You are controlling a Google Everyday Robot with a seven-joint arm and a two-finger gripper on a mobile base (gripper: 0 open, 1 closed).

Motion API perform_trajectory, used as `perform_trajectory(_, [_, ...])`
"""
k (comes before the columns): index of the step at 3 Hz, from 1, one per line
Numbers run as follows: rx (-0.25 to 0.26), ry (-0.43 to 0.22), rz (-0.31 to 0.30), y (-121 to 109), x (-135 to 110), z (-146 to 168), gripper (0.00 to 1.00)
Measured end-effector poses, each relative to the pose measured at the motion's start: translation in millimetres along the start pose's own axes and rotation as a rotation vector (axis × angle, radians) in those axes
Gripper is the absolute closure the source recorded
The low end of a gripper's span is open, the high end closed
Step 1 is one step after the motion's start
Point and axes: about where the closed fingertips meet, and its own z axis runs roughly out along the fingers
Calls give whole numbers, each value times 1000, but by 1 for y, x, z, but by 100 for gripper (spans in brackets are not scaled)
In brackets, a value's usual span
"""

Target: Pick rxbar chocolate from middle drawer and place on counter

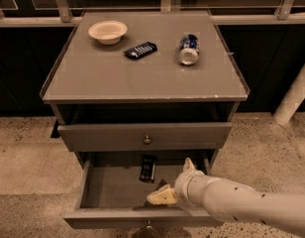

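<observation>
- Table [142,81]: grey flat top with a thin raised rim, carrying three items.
- Bowl [107,31]: pale and shallow, upright at the 10 o'clock part of the table top. Nothing can be seen inside it.
- Dark blue bar [140,49]: wrapped, with white lettering, lying flat near 12 o'clock, just beside the bowl at its 4 o'clock.
- Can [188,48]: lying on its side at the 2 o'clock part of the table top, its end facing the camera, well apart from the bar.
- Upper drawer [103,137]: shut, with a brass knob at the middle of its front.
- Middle drawer [113,190]: stands open below the upper one. It holds one item.
- Rxbar chocolate [148,168]: small, flat and black, lying on the drawer floor at the 12 o'clock end, near the back and partly under the shadow of the upper drawer front.
- Claw [175,180]: inside the middle drawer, at 4 o'clock of the rxbar chocolate and near it but not touching. Its two fingers are spread wide with nothing between them.
- Arm [241,207]: pale, entering from 4 o'clock over the drawer's front right corner.
</observation>
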Motion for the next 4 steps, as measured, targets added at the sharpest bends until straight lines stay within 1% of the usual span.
perform_trajectory(1, [-10,-31,-12,-16,1,36,0])
perform_trajectory(2, [-20,-94,8,-33,-1,99,0])
perform_trajectory(3, [-23,-97,10,-32,-2,99,0])
perform_trajectory(4, [-52,-108,24,-20,-1,124,0])
